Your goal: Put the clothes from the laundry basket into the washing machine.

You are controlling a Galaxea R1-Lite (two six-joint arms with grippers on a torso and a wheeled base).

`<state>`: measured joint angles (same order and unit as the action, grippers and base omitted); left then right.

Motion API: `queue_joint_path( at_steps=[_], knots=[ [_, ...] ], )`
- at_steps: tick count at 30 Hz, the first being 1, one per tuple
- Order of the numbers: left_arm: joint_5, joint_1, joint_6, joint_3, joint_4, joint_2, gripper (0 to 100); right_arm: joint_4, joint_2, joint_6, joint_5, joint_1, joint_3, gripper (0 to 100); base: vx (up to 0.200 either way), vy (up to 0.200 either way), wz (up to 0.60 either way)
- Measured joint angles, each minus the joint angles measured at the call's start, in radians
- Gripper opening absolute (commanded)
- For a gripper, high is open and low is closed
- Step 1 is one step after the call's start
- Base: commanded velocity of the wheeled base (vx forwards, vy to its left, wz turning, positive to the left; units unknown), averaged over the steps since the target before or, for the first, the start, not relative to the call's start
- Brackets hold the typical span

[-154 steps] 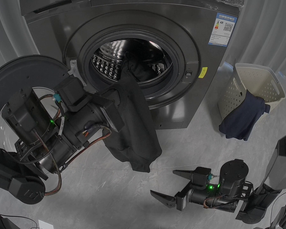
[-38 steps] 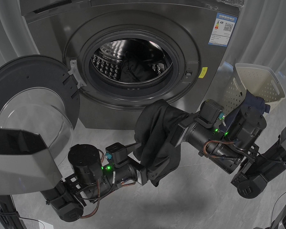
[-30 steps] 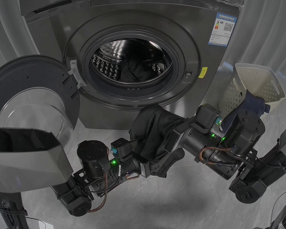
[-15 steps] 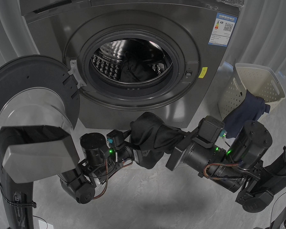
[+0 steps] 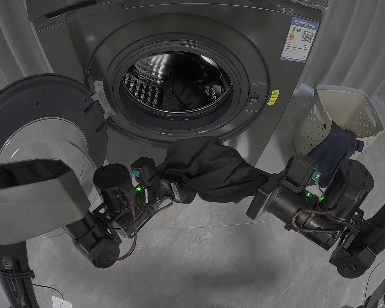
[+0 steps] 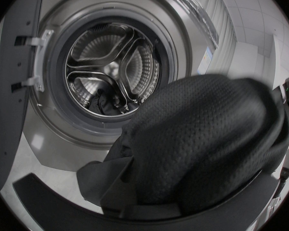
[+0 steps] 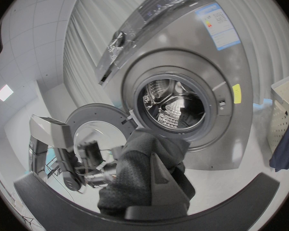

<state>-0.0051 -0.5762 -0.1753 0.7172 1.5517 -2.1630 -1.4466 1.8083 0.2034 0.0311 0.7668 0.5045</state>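
Dim even light, glare on washing machine (image 5: 244, 43)

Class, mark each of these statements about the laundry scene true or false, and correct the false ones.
1. The door of the washing machine is shut. False: the door stands open, swung to the robot's left.
2. The black garment is held between the left gripper and the right gripper, clear of the floor. True.
3. The drum is empty. False: dark clothing lies inside it.
4. A navy garment hangs over the rim of the laundry basket. True.
5. The laundry basket stands to the robot's left of the washing machine. False: it stands to the right.
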Motion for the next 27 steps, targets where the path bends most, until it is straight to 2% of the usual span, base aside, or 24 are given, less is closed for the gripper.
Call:
queue_joint_path(
  at_steps=[5, 6, 10, 14, 17, 23, 27],
  knots=[
    [-0.001, -0.012, -0.012, -0.106, 0.000, 0.119, 0, -0.024, 0.046, 0.011, 0.000, -0.037, -0.007, 0, 0.000, 0.000, 0.00],
    [-0.001, -0.014, -0.013, -0.132, -0.001, 0.146, 0, -0.030, 0.059, 0.014, 0.002, -0.038, -0.003, 100, 0.000, 0.000, 0.00],
    [0.010, -0.022, -0.018, -0.213, 0.000, 0.244, 0, -0.049, 0.100, 0.042, 0.037, -0.020, 0.035, 100, 0.000, 0.000, 0.00],
    [0.030, -0.024, -0.019, -0.267, -0.001, 0.311, 0, -0.058, 0.120, 0.050, 0.041, -0.003, 0.023, 100, 0.000, 0.000, 0.00],
    [0.036, -0.021, -0.023, -0.298, -0.002, 0.342, 0, -0.071, 0.124, 0.054, 0.017, 0.008, -0.048, 100, 0.000, 0.000, 0.00],
    [0.041, -0.010, -0.043, -0.365, -0.001, 0.381, 0, -0.086, 0.112, 0.064, -0.051, 0.020, -0.251, 100, 0.000, 0.000, 0.00],
    [0.046, -0.004, -0.045, -0.399, -0.001, 0.397, 0, -0.094, 0.093, 0.069, -0.069, -0.002, -0.308, 100, 0.000, 0.000, 0.00]
  ],
)
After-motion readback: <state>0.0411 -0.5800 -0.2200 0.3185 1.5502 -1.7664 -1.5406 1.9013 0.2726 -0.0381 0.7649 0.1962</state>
